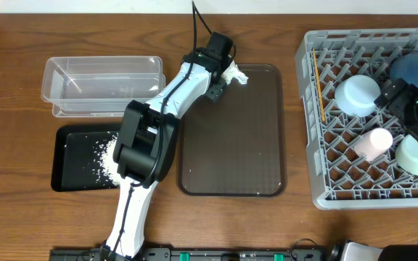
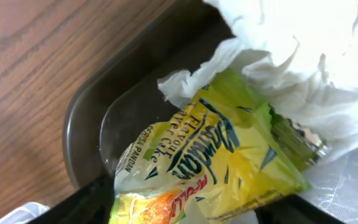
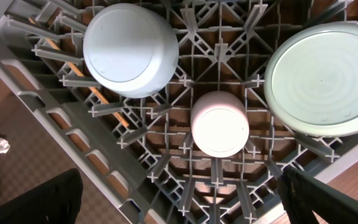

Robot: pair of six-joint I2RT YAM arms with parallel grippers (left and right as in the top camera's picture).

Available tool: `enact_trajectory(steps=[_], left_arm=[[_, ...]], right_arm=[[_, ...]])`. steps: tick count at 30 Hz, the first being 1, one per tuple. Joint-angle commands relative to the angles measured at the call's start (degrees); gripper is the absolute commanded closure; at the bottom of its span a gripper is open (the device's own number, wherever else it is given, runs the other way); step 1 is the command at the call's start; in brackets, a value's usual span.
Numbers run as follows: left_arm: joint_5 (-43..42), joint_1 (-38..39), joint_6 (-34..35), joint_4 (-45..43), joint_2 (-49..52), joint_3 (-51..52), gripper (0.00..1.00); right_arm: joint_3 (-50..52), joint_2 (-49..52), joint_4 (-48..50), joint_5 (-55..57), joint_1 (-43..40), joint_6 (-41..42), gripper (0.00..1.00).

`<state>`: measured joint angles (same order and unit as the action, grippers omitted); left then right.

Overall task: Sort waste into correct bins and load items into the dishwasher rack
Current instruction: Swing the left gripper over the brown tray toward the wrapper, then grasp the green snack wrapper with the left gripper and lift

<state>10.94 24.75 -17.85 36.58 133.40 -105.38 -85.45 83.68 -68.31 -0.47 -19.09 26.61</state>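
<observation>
Brown wood table (image 1: 20,217), and the left gripper (image 1: 220,85) is up at the far edge of the dark brown serving tray (image 1: 231,145), right at the crumpled white tissue (image 1: 236,75). On its wrist cam the yellow-green snack wrapper (image 2: 210,155) lies between the two dark fingers in the tray's corner, with the tissue draped over its far end. Honestly can't tell if the claw has hold of the wrapper or is just straddling it. The right gripper (image 3: 182,202) hangs over the grey rack (image 1: 325,181) with its jaws spread wide and nothing in them. In the rack: light blue bowl (image 1: 358,96) and pink cup (image 1: 372,143) both bottom-up, mint green bowl (image 1: 417,156) near the right edge, dark blue plate (image 1: 416,69) towards the back, and chopstick (image 1: 318,83) along the left side. The rice (image 1: 107,161) is heaped in the black tray (image 1: 71,159), just in front of the clear tub (image 1: 100,83).
</observation>
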Motion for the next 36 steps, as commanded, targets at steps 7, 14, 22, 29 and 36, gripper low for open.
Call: enact_trajectory(steps=[7,14,22,29,36], left_arm=[[0.7,-0.3,-0.5,0.0,-0.3,0.7,0.66],[0.7,-0.2,-0.5,-0.1,-1.4,0.5,0.91],[0.7,-0.2,0.7,0.0,-6.1,0.5,0.94],[0.8,-0.7,6.3,-1.6,-16.9,0.5,0.94],[11.6,-6.1,22.1,-2.1,-24.9,0.5,0.94]], right_arm=[[-0.7,-0.1,-0.1,0.0,-0.3,0.8,0.01],[-0.7,-0.1,-0.1,0.0,-0.3,0.8,0.01],[-0.7,-0.1,-0.1,0.0,-0.3,0.8,0.01],[-0.7,-0.1,-0.1,0.0,-0.3,0.8,0.01],[-0.7,-0.1,-0.1,0.0,-0.3,0.8,0.01]])
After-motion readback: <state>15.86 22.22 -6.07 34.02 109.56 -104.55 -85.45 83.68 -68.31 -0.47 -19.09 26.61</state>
